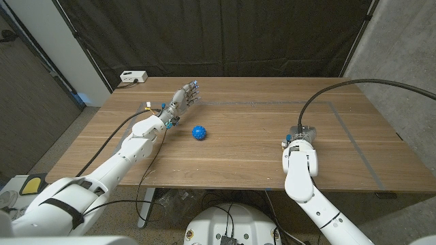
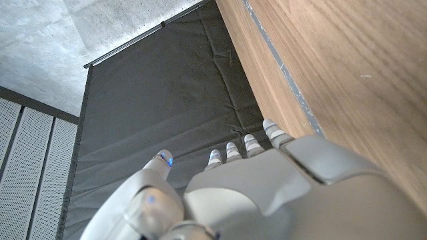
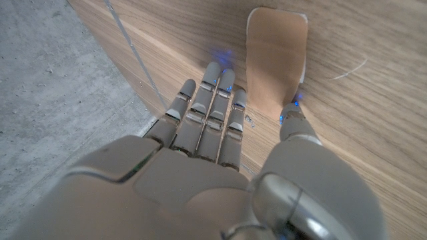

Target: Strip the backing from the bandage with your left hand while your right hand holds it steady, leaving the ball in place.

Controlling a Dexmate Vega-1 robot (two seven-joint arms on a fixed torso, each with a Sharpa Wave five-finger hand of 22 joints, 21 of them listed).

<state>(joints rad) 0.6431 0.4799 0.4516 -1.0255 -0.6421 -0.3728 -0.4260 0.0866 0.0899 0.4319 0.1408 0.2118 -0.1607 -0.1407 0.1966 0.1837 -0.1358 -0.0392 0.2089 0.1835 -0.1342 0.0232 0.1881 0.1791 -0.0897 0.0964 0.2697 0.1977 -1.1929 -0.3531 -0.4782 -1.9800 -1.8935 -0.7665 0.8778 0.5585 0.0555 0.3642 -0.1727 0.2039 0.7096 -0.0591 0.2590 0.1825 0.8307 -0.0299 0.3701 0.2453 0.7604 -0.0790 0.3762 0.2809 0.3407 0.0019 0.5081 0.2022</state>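
Tan bandage [image 3: 277,57] lies on the bench [image 1: 259,153], right robot hand [image 3: 220,127] released beside it to steady; left robot hand [image 1: 182,100] released, hovering

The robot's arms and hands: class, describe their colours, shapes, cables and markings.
Both arms are smooth, rounded white shells. The left arm wears a black band near the shoulder; black cables run along both. The left hand and right hand are grey-silver with segmented fingers and small blue lights at the tips.
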